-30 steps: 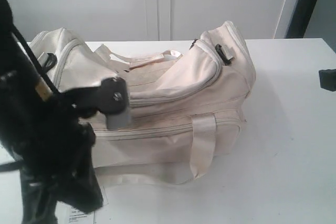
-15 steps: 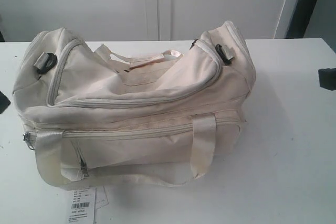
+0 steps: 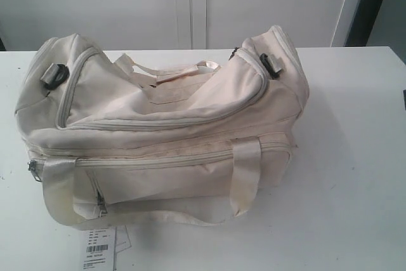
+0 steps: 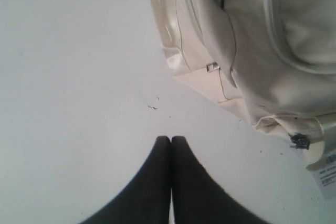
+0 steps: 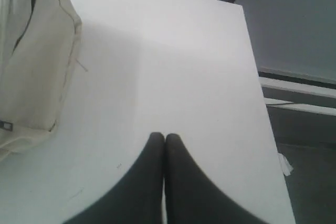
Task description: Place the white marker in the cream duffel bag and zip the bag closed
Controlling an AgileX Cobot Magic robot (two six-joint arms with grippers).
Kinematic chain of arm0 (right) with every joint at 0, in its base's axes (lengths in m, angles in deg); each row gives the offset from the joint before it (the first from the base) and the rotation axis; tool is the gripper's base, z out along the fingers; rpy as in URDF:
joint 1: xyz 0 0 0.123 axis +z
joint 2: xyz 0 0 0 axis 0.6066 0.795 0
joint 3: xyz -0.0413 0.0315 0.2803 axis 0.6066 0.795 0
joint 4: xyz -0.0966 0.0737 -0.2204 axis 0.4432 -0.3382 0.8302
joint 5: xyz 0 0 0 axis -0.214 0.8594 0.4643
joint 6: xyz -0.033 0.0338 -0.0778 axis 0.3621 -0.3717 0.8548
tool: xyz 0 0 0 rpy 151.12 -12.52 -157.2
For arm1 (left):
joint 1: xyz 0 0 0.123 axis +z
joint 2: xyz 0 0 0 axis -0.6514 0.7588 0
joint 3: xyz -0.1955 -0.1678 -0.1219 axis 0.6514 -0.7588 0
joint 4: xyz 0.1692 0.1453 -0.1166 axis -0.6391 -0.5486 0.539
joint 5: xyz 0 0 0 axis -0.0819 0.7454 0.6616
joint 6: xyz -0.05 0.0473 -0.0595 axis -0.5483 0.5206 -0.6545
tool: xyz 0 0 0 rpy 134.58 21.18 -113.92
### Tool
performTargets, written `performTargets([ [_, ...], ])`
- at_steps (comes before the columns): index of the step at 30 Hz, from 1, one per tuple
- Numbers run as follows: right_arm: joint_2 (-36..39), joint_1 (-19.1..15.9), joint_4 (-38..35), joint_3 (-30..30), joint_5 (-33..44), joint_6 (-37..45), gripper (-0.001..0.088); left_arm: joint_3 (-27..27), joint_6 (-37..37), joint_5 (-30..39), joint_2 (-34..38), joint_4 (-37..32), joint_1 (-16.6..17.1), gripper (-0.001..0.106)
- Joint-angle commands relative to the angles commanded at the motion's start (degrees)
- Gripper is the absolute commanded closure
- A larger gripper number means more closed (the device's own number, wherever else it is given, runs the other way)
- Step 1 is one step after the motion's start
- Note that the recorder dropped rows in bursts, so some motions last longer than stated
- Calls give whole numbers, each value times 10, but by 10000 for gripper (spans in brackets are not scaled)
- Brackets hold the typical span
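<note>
The cream duffel bag [image 3: 171,131] lies on the white table with its top zipper [image 3: 158,125] drawn shut along its length. One end of the cream duffel bag [image 4: 247,51] shows in the left wrist view, and a corner of the cream duffel bag [image 5: 31,66] in the right wrist view. My left gripper [image 4: 171,139] is shut with nothing in it, over bare table beside the bag's end. My right gripper [image 5: 158,136] is shut and empty, over bare table off the other end. Only a sliver of the right gripper appears in the exterior view. The white marker is out of view.
A white paper barcode tag [image 3: 99,245] lies at the table's front edge below the bag. The table's right edge [image 5: 257,93] drops off to a grey floor. White cabinet doors [image 3: 190,4] stand behind the table.
The left arm, which stood in front of the bag's left half a second ago, has withdrawn out of the exterior view. The dark right gripper tip at the right edge has also mostly gone.
</note>
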Motion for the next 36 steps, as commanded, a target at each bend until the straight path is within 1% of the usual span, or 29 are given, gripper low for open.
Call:
performTargets([
  [1, -10, 0, 0, 8, -15, 0, 868, -15, -4, -11, -13, 0, 0, 1053],
  [4, -67, 0, -3, 69, -104, -26, 868, -99, -24, -78, -103, 4, 0, 1053],
  [5, -91, 0, -3, 84, -139, -30, 868, -126, -29, -102, -130, 4, 0, 1053],
  [6, -112, 0, -3, 91, -156, -30, 868, -144, -32, -122, -147, 4, 0, 1053],
  [10, -173, 0, 0, 106, -163, -25, 868, -223, -44, -186, -210, 4, 0, 1053],
  [11, -190, 0, 0, 109, -166, -17, 868, -241, -58, -203, -227, 4, 0, 1053],
  [13, -209, 0, 0, 114, -168, -2, 868, -259, -75, -220, -248, 4, 0, 1053],
  [17, -233, 0, -4, 114, -165, -8, 868, -266, -101, -204, -266, 4, 0, 1053],
  [36, -241, 0, -4, 114, -166, -8, 868, -266, -100, -208, -269, 4, 0, 1053],
])
